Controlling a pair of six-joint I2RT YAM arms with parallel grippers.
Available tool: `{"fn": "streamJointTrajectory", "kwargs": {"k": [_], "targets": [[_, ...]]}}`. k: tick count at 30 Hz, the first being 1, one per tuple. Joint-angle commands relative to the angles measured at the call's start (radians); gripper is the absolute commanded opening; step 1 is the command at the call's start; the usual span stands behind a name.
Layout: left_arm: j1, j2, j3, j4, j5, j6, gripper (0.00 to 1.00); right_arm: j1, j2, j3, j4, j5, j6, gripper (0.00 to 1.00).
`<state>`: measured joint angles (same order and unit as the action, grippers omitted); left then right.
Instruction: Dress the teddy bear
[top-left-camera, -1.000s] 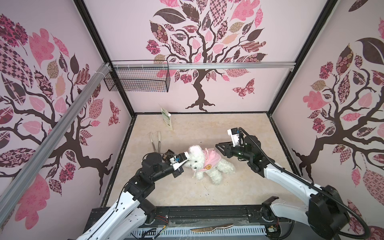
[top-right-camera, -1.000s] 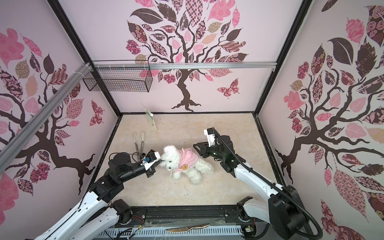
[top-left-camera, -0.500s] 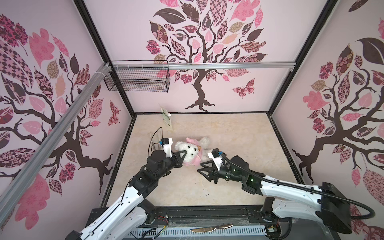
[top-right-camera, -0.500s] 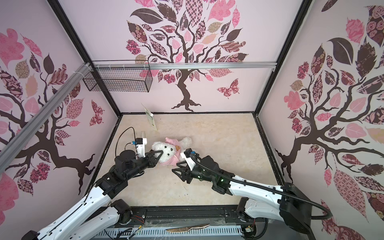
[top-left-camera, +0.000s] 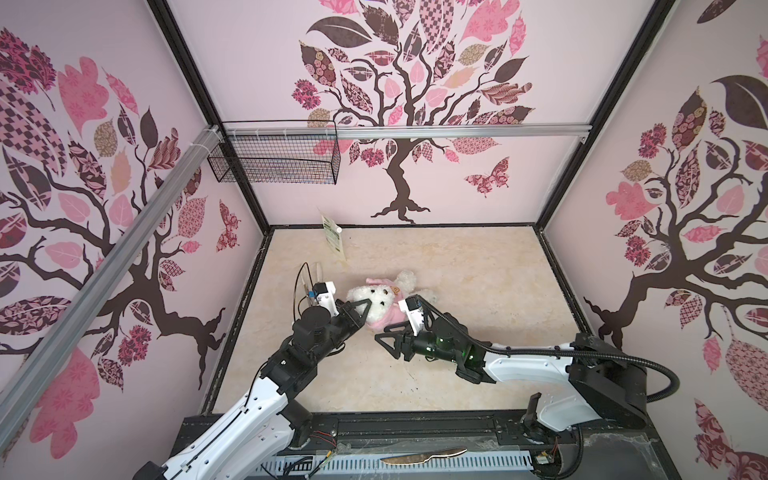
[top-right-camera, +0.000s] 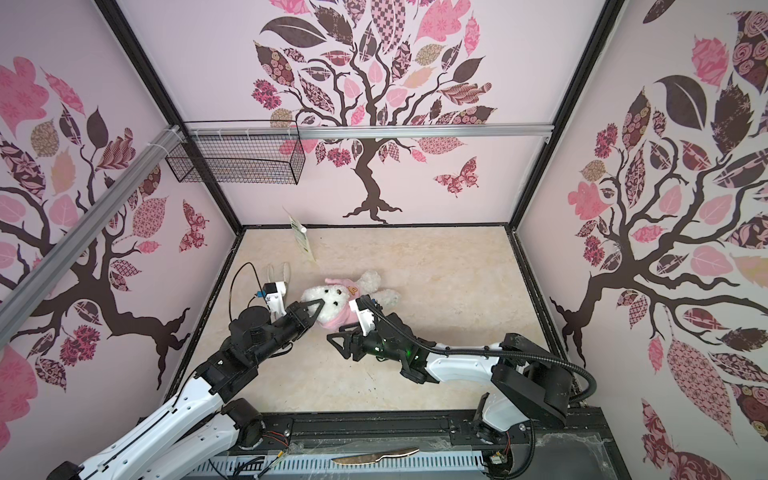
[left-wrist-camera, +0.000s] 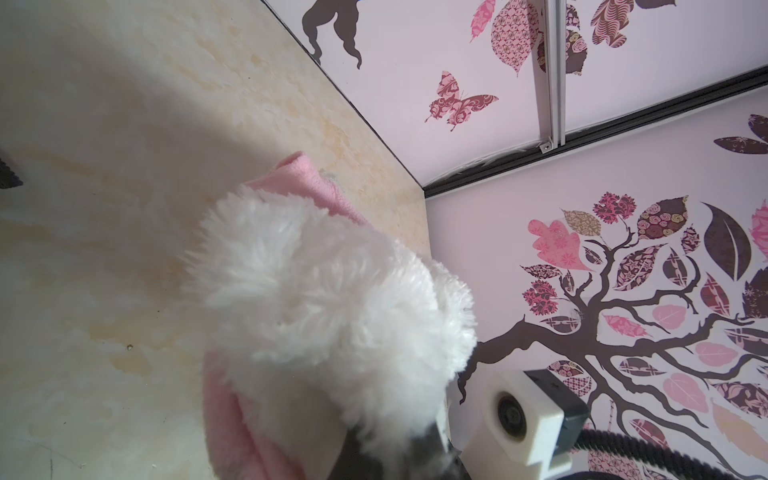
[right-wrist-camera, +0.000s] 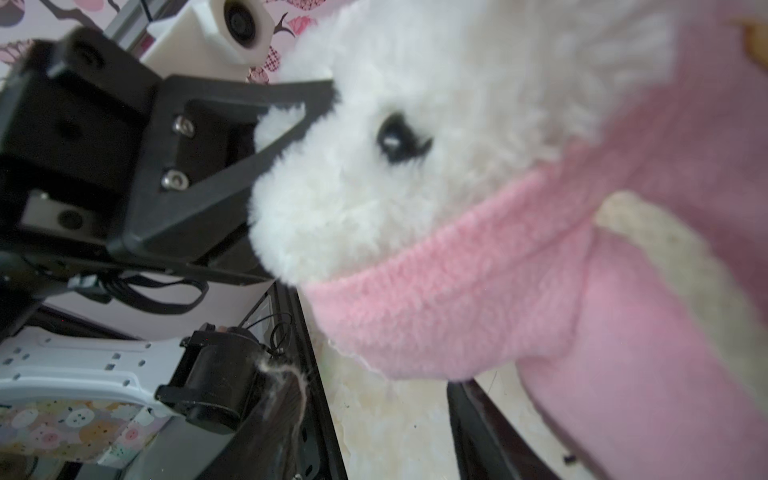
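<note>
Teddy bear (top-left-camera: 380, 296) lay toward the counter's (top-left-camera: 478, 291) left edge, head leftward, legs trailing right | my left tool (top-left-camera: 366, 304) pinched its head fur | my right tool (top-left-camera: 381, 340) spread, empty, just front-edge side of its pink hoodie (top-left-camera: 388, 319); judged nearer for the hem.

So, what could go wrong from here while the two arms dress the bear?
1. The left gripper is shut on only a tuft of fur at the teddy bear's head, so a pull may make the fur slip out.
2. The right gripper is open near the pink hoodie and holds nothing. On closing, it might pinch fur together with fabric, or miss the hem.
</note>
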<state>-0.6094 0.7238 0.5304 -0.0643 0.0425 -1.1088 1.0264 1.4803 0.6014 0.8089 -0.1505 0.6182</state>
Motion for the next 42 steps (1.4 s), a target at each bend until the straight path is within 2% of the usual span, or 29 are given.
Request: {"fn": "streamJointTrajectory", "kwargs": {"k": [1, 4, 8, 11, 16, 21, 27, 30, 32, 33, 38, 42], "targets": [[-0.006, -0.003, -0.014, 0.092, 0.007, -0.031, 0.00, 0.001, 0.054, 0.028, 0.111, 0.077, 0.020, 0.41], [-0.006, 0.000, -0.012, 0.088, 0.010, -0.036, 0.00, -0.002, 0.078, 0.028, 0.120, 0.097, 0.001, 0.16], [-0.006, -0.006, 0.008, 0.069, 0.017, -0.040, 0.00, -0.022, 0.079, -0.015, 0.082, 0.139, -0.034, 0.03], [-0.006, -0.007, 0.026, 0.061, 0.019, -0.043, 0.00, -0.052, 0.064, -0.078, 0.088, 0.157, -0.045, 0.00], [-0.005, -0.001, 0.038, 0.071, 0.028, -0.052, 0.00, -0.083, 0.022, -0.158, 0.056, 0.145, -0.106, 0.10], [0.000, 0.006, 0.037, 0.083, 0.036, -0.060, 0.00, -0.101, -0.082, -0.188, -0.039, 0.079, -0.184, 0.19], [0.014, 0.017, 0.022, 0.101, 0.076, -0.081, 0.00, -0.132, -0.309, -0.171, -0.268, -0.105, -0.310, 0.30], [0.012, 0.029, 0.024, 0.110, 0.105, -0.093, 0.00, -0.131, -0.334, -0.132, -0.306, -0.162, -0.274, 0.34], [0.012, 0.040, 0.022, 0.125, 0.110, -0.104, 0.00, -0.126, -0.282, -0.120, -0.239, -0.214, -0.198, 0.38], [0.013, 0.045, 0.022, 0.133, 0.111, -0.109, 0.00, -0.113, -0.248, -0.120, -0.196, -0.211, -0.171, 0.41], [0.008, 0.059, 0.024, 0.155, 0.116, -0.131, 0.00, -0.046, -0.124, -0.083, -0.135, -0.031, -0.146, 0.50], [-0.002, 0.060, 0.031, 0.154, 0.120, -0.132, 0.00, -0.048, -0.043, -0.077, -0.037, 0.069, -0.108, 0.50]]}}
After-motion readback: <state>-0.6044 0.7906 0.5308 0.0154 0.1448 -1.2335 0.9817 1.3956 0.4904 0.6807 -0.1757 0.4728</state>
